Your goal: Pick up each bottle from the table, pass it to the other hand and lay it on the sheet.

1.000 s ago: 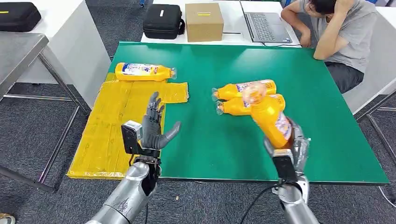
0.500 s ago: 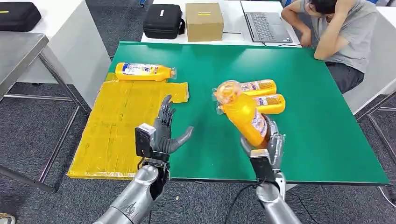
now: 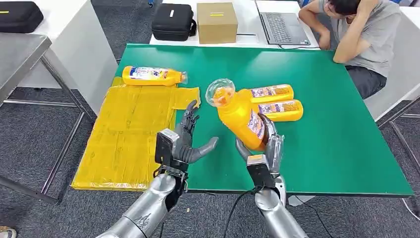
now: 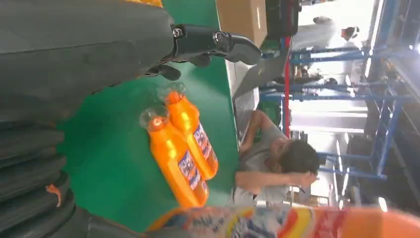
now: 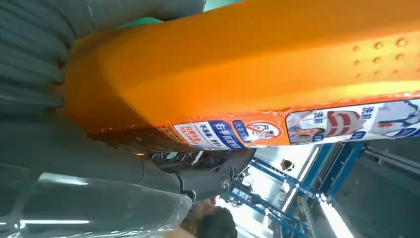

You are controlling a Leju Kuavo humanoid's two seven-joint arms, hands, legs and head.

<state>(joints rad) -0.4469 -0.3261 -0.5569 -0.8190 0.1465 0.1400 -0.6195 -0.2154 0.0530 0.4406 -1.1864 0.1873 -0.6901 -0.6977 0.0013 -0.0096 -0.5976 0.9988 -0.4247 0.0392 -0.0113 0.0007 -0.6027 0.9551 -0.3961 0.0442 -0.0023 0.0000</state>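
Green table [image 3: 337, 148] front edge, right robot hand [image 3: 262, 148] w/ bottle [image 3: 240, 116]

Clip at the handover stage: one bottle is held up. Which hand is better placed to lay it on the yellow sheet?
Left. The right hand holds the bottle over the green table, while the left hand is open beside it and next to the yellow sheet, so it likely should receive and place it.

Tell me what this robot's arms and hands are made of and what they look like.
Both arms are shiny silver tubes with a dark marking on the left forearm. Each ends in a dark grey, human-like hand, left hand and right hand, with jointed fingers and a thick thumb. A boxy black-and-silver module sits at each wrist, and a black cable hangs by the right arm. Up close, the hand covers look grey and ribbed.
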